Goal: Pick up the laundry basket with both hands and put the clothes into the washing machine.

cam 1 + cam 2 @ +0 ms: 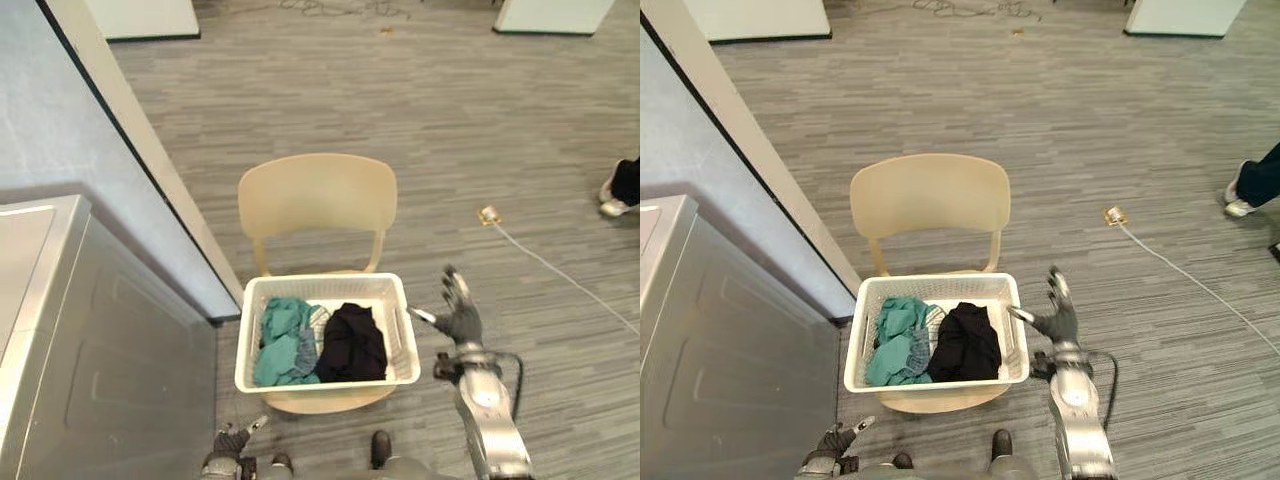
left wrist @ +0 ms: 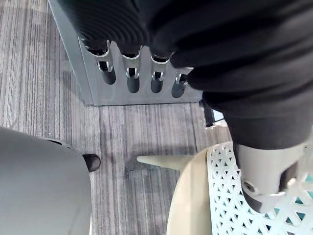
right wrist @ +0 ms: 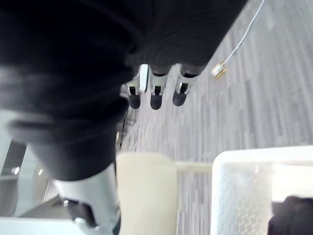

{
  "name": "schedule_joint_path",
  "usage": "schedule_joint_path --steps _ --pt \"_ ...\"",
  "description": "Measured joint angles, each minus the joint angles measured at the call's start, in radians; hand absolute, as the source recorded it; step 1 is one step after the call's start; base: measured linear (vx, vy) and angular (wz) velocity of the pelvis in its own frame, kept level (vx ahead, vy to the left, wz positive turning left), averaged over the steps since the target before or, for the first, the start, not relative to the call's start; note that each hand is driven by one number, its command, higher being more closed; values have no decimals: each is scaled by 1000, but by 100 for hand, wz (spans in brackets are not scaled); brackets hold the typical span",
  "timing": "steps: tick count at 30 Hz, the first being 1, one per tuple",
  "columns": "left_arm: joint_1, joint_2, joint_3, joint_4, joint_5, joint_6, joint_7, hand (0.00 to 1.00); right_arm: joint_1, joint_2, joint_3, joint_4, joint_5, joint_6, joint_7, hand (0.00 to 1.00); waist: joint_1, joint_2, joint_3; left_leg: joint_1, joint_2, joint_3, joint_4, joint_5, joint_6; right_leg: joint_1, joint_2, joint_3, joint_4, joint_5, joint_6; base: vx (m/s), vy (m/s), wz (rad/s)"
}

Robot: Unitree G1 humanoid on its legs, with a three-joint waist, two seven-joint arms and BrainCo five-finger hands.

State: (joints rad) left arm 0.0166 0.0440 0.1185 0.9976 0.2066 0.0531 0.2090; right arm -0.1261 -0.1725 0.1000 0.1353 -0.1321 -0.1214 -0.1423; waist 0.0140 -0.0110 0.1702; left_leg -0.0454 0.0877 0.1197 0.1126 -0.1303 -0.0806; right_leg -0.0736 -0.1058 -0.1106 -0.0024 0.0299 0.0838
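A white lattice laundry basket [image 1: 395,300] rests on the seat of a beige chair [image 1: 318,193]. Inside it lie teal clothes [image 1: 284,340] on the left and a black garment [image 1: 351,343] on the right. My right hand [image 1: 459,314] hovers just right of the basket's right rim, fingers straight and spread, touching nothing. My left hand [image 1: 231,438] hangs low at the bottom edge, below the basket's left front corner, fingers relaxed. The washing machine [image 1: 95,340], a grey metal box, stands at the left, its door side hidden.
A grey partition wall [image 1: 90,130] runs diagonally behind the machine. A white cable with a plug [image 1: 489,214] lies on the floor to the right. A person's shoe [image 1: 612,203] shows at the right edge. Open floor lies beyond the chair.
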Motion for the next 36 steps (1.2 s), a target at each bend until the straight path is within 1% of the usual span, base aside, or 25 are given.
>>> schedule_joint_path --steps 2,3,4,5,7,8,10,11,12,13,15,16,17,19,20,22,25,27,28,30,32,34,36 --pt "-3 0 -10 -42 -4 -10 13 0 -109 -37 50 66 -29 10 -10 0 2 2 49 -44 1 -30 29 -1 1 -18 -1 -21 7 5 -6 -64 -6 31" --pt "-6 0 -12 -51 -7 -15 14 0 -133 -46 64 77 -32 13 -10 0 3 2 61 -59 1 -39 42 -1 2 -26 -1 -25 12 7 -8 -63 -3 28" --pt "-12 1 -21 -61 -19 -20 15 0 -165 -58 82 91 -36 17 -10 0 8 1 79 -79 2 -48 59 -3 4 -38 -2 -29 20 7 -9 -68 10 27" --pt "-30 6 -37 -66 -39 -21 17 0 -206 -74 110 108 -35 19 -10 0 19 4 108 -104 2 -65 82 -6 8 -46 -2 -36 21 17 -22 -66 16 20" --pt "-41 7 -40 -76 -43 -21 23 0 -247 -76 135 133 -35 27 -10 0 29 6 127 -129 0 -75 100 -10 14 -60 -3 -39 27 22 -21 -62 29 17" --pt "-42 7 -39 -91 -50 -25 31 0 -270 -76 150 137 -35 36 -10 0 31 8 148 -140 -1 -85 115 -15 21 -65 -4 -46 38 22 -21 -56 37 19" --pt "-43 11 -38 -99 -59 -29 35 0 -289 -77 171 137 -35 42 -9 0 33 8 155 -167 -3 -93 131 -16 24 -85 -8 -49 51 23 -22 -55 41 17" --pt "-49 16 -37 -106 -69 -30 39 0 -306 -78 184 138 -35 44 -9 0 39 8 169 -180 -4 -96 145 -18 26 -92 -9 -50 57 24 -24 -77 50 12" --pt "-58 22 -37 -105 -74 -30 44 0 -317 -80 194 142 -35 44 -9 0 53 8 176 -194 -6 -98 152 -18 27 -103 -10 -49 57 28 -29 -76 46 5" --pt "-61 24 -36 -106 -79 -30 48 0 -323 -80 197 148 -35 44 -9 0 58 8 179 -202 -6 -99 156 -18 27 -109 -10 -50 57 30 -32 -72 28 10" --pt "-74 41 -28 -106 -84 -29 59 0 -360 -87 220 171 -36 54 -10 0 58 8 217 -227 -9 -121 180 -19 28 -112 -10 -56 57 33 -31 -75 16 19" --pt "-75 46 -27 -106 -85 -29 61 0 -367 -88 223 175 -36 54 -10 0 59 5 224 -235 -9 -124 184 -19 28 -117 -10 -57 57 33 -31 -90 4 12" --pt "-75 62 -27 -102 -85 -23 65 0 -389 -90 232 191 -36 54 -10 0 59 2 240 -250 -9 -128 190 -18 28 -128 -9 -56 58 33 -31 -71 -4 6" --pt "-74 68 -27 -94 -85 -13 80 0 -421 -95 236 219 -38 59 -10 0 61 2 269 -275 -11 -138 210 -19 28 -139 -9 -57 58 33 -31 -94 -4 9" --pt "-74 68 -27 -92 -87 -8 84 0 -435 -97 236 236 -38 60 -11 0 62 1 275 -292 -11 -143 217 -18 28 -150 -8 -58 58 34 -30 -111 -3 13" --pt "-74 66 -29 -95 -90 2 90 0 -443 -112 235 262 -38 64 -13 0 80 3 281 -321 -10 -153 232 -18 27 -168 -5 -65 58 36 -30 -72 -10 13" --pt "-74 67 -47 -108 -106 0 104 0 -459 -114 232 293 -38 82 -32 0 85 3 282 -346 -11 -180 240 -14 23 -176 -2 -85 58 37 -30 -28 -9 19" --pt "-74 67 -53 -127 -111 -1 107 0 -489 -112 232 315 -41 83 -36 0 84 3 282 -364 -15 -188 239 -9 24 -189 -3 -89 58 37 -31 -27 -3 14" --pt "-74 71 -73 -141 -115 -2 118 0 -510 -112 229 334 -46 88 -43 0 85 3 282 -379 -16 -193 239 -4 23 -202 -4 -94 58 39 -33 -16 -3 12" --pt "-74 75 -85 -160 -116 -13 126 0 -536 -108 218 373 -65 92 -59 0 86 0 288 -398 -17 -200 239 0 22 -215 -3 -105 57 42 -35 0 -4 14" --pt "-74 75 -88 -170 -118 -18 127 0 -549 -109 208 396 -71 96 -73 0 93 0 296 -405 -17 -202 239 0 22 -219 -3 -105 54 44 -36 6 -1 5" --pt "-75 73 -90 -174 -118 -19 132 0 -560 -110 199 401 -73 101 -77 0 108 0 296 -424 -16 -202 238 3 24 -241 -1 -103 50 57 -43 1 9 -5" --pt "-79 74 -91 -177 -119 -19 143 0 -590 -108 193 426 -75 103 -80 0 108 -1 310 -437 -17 -202 238 5 26 -250 -2 -103 47 68 -42 5 11 -2"
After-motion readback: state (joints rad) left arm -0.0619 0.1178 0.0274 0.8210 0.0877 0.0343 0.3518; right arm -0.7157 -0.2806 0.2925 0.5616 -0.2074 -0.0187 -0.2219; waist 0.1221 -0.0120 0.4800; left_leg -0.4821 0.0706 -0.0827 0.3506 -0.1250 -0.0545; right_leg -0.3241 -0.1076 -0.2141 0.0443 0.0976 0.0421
